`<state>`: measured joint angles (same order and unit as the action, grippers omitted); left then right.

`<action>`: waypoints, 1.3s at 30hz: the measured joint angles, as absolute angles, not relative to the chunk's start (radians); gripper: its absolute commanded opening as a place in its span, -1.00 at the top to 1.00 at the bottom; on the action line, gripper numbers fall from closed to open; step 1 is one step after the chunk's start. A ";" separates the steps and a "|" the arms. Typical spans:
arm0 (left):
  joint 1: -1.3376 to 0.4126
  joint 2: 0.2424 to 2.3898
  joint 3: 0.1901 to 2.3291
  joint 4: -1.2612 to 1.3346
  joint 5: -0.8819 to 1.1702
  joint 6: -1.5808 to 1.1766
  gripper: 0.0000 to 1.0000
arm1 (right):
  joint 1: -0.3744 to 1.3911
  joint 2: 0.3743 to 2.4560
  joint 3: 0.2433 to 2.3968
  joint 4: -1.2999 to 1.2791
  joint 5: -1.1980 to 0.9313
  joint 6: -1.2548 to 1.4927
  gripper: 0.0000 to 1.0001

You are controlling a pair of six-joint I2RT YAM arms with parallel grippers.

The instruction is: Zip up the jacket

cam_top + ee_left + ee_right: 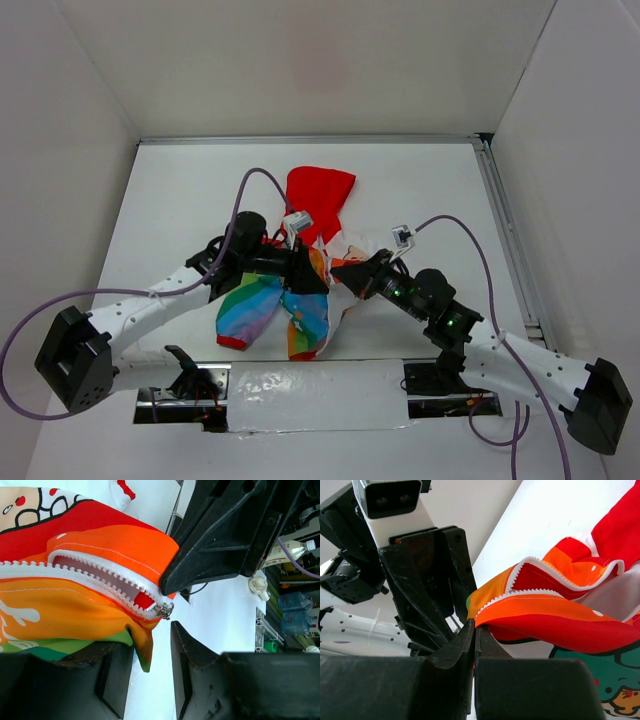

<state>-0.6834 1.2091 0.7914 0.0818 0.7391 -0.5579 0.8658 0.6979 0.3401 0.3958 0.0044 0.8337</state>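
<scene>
Jacket [305, 315] on table [180, 190], right gripper [474, 626] pinching it, left gripper [151, 645] parted

Close on a soft fabric jacket [90, 535] with red, orange and green stripes, white table [220, 605] behind it. White toothed zipper [95, 572] gaping open near its end, with a small silver metal slider [164, 610] at the very corner of the cloth. Black right gripper [167, 582] reaching in from the upper right, tip touching the orange edge just beside the slider. Below, black fingers [200, 675] of the left gripper [152, 652] standing apart, a green and orange fold between them, against the left finger. Far right, a clear plastic bottle [292, 550] and a small white fan [259, 584], both blurred.
</scene>
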 measured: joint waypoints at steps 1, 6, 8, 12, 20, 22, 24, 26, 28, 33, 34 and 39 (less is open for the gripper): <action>-0.683 1.212 0.792 0.082 0.738 -0.558 0.12 | 0.866 0.701 0.340 0.396 -0.001 0.834 1.00; -0.683 1.220 0.794 0.081 0.727 -0.569 0.58 | 0.865 0.703 0.340 0.404 -0.017 0.834 1.00; -0.683 1.221 0.797 0.081 0.725 -0.575 0.76 | 0.866 0.702 0.340 0.404 -0.018 0.833 1.00; -0.684 1.221 0.802 0.081 0.728 -0.576 0.92 | 0.865 0.698 0.340 0.405 -0.015 0.833 1.00; -0.683 1.221 0.803 0.092 0.744 -0.578 1.00 | 0.865 0.699 0.331 0.433 -0.010 0.840 1.00; -0.683 1.221 0.802 0.110 0.756 -0.580 1.00 | 0.865 0.704 0.323 0.463 0.001 0.850 1.00; -0.684 1.222 0.796 0.131 0.763 -0.582 1.00 | 0.865 0.714 0.308 0.504 0.017 0.872 1.00; -0.689 1.229 0.796 0.141 0.762 -0.583 1.00 | 0.865 0.722 0.288 0.540 0.032 0.900 1.00; -0.698 1.243 0.796 0.152 0.762 -0.584 1.00 | 0.865 0.726 0.266 0.574 0.047 0.928 1.00; -0.709 1.292 0.796 0.180 0.760 -0.587 1.00 | 0.865 0.736 0.253 0.583 0.064 0.961 1.00; -0.710 1.296 0.796 0.186 0.757 -0.588 1.00 | 0.865 0.735 0.253 0.581 0.067 0.962 1.00; -0.722 1.312 0.796 0.209 0.737 -0.607 1.00 | 0.864 0.700 0.245 0.567 0.076 0.973 1.00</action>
